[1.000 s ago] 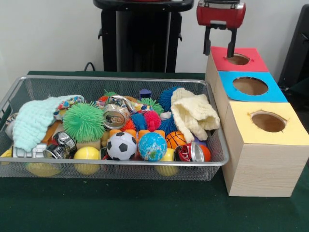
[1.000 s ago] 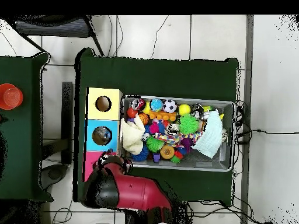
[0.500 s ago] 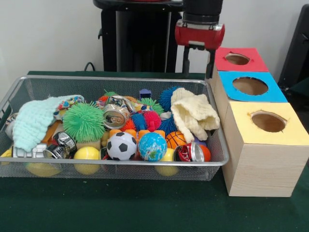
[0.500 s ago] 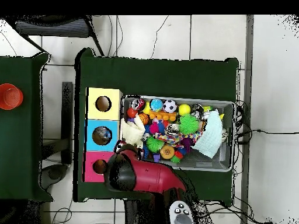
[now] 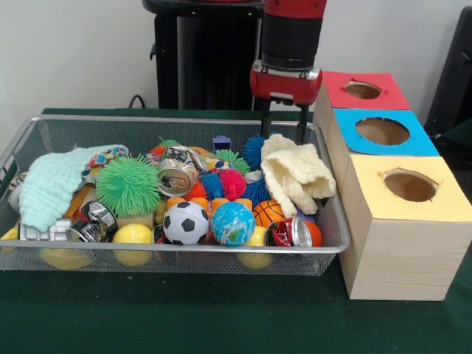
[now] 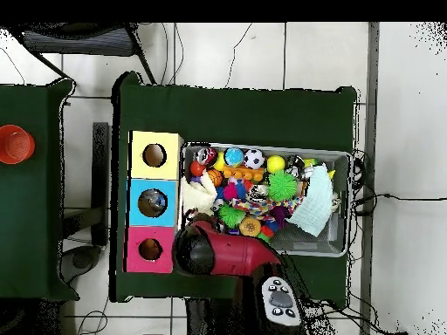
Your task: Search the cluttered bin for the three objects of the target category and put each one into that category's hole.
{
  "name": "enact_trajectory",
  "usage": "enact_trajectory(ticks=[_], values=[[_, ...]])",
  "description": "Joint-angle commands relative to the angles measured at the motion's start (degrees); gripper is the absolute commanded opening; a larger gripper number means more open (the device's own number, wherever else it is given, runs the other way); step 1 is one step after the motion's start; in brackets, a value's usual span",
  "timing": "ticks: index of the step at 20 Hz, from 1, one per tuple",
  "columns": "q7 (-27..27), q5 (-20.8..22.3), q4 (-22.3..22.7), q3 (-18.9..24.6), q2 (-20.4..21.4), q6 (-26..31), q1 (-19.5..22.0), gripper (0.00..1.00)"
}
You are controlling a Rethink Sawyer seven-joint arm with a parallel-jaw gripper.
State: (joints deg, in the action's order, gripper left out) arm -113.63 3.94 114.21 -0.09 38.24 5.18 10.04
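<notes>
Hovering over the far right corner of the cluttered bin point(image 5: 44, 133), your gripper point(image 5: 282, 131) hangs with its two fingers apart and nothing between them, tips just above the cream knitted cloth point(image 5: 296, 173) and beside a blue spiky ball point(image 5: 255, 150). The bin itself sits on the green table point(image 5: 184, 317), its right end just beside the three boxes: red-topped box point(image 5: 383, 96) farthest, blue-topped box point(image 5: 420, 140) in the middle, yellow-topped box point(image 5: 435, 203) nearest you. From overhead the red arm point(image 6: 229, 255) covers that same corner, so you can't see the tips there. You look to be in the search-and-pick step, with no object in the grip yet. Which category is wanted the scene doesn't say, so choose before you drop. The next move calls for a straight descent onto one item, and the cloth is draped over its neighbours, so mind you don't snag two things at once. Crushed cans point(image 5: 177, 177) and smooth balls lie further left.
</notes>
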Motion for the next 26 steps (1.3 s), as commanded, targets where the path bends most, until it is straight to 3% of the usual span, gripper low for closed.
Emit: enact_trajectory(ticks=[1,10,17,18,23,26], values=[[-2.70,4.44,-6.57,5.94,-9.76,-6.44,3.86,1.00],[-5.64,5.96,-8.22,8.44,-15.72,-15.00,4.61,1.00],[-5.94,7.01,-8.37,10.84,-17.15,-16.34,6.22,1.00],[-5.52,7.48,-8.50,10.41,-16.95,-16.61,5.83,0.00],[-4.50,7.29,-6.66,10.95,-12.37,-11.79,6.47,0.00],[-3.87,6.75,-3.95,8.76,-5.64,-7.36,6.78,0.00]])
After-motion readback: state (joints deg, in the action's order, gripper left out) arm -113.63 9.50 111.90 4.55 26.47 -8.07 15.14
